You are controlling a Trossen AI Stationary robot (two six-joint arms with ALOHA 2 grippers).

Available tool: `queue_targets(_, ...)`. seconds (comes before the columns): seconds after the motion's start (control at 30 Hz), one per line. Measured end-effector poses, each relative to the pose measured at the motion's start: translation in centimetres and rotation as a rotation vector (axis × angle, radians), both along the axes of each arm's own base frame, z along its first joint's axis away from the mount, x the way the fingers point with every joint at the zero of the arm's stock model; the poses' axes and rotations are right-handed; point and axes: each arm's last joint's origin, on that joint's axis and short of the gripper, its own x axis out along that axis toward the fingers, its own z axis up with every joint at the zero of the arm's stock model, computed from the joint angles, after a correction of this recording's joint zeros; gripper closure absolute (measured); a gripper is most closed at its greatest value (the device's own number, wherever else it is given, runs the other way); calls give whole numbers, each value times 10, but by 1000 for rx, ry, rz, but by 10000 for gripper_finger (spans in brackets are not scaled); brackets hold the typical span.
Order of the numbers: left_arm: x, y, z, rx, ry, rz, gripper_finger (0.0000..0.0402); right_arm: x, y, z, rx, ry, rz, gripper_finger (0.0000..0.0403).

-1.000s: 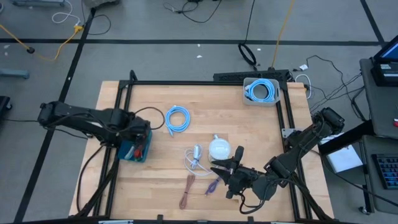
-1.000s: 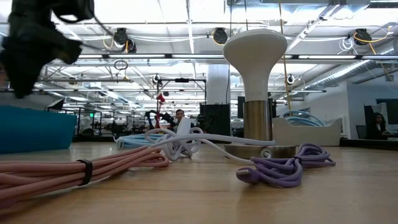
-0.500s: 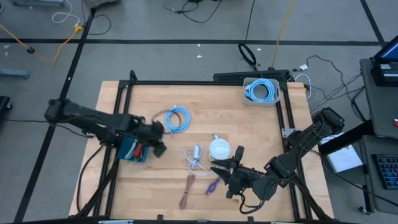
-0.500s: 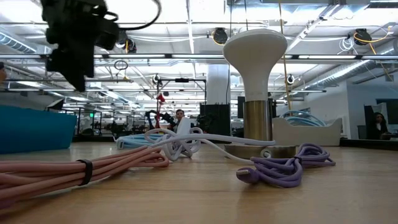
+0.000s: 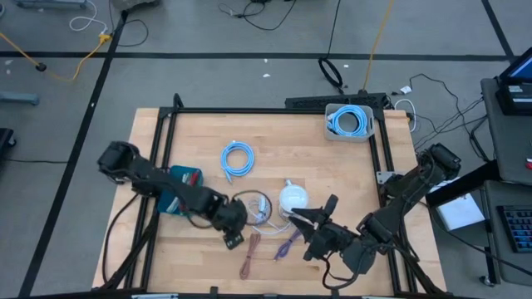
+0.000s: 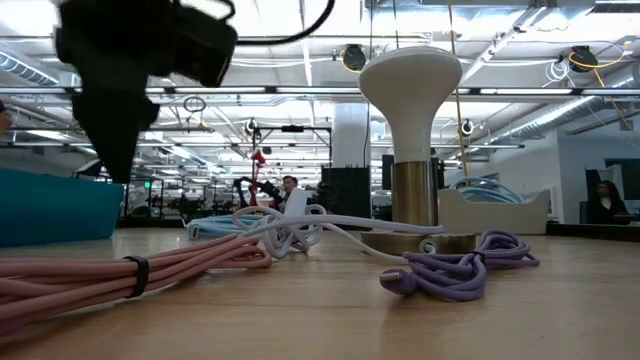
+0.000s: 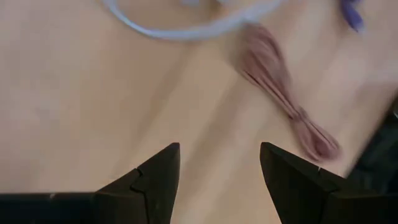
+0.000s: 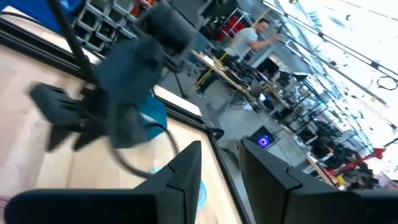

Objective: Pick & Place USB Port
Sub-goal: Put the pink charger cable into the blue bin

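Cables lie on the desk (image 5: 349, 183), largest to smallest: the blue coil (image 5: 238, 158), white cable (image 5: 259, 209) by the lamp (image 5: 293, 198), pink cable (image 5: 250, 254), purple cable (image 5: 287, 247). The left hand (image 5: 232, 239), fingers wide and empty, is still moving toward the pink cable, over bare table to its left. To grasp well, it should centre on the tied bundle and descend square. The right hand (image 5: 320, 212) waits near the lamp, fingers narrow, empty. Which cable counts as the USB piece is unclear; the connectors are too small to read.
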Motion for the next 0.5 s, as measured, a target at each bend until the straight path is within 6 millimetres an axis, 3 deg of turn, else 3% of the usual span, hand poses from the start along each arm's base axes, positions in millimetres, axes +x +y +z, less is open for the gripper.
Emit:
queue_targets(0.23,16,-35,7,-55,4,34,178,-1,0,0,-9,-2,-20,302)
queue_targets(0.5,30,-66,-19,-62,118,78,178,-3,0,1,-30,-17,-90,302)
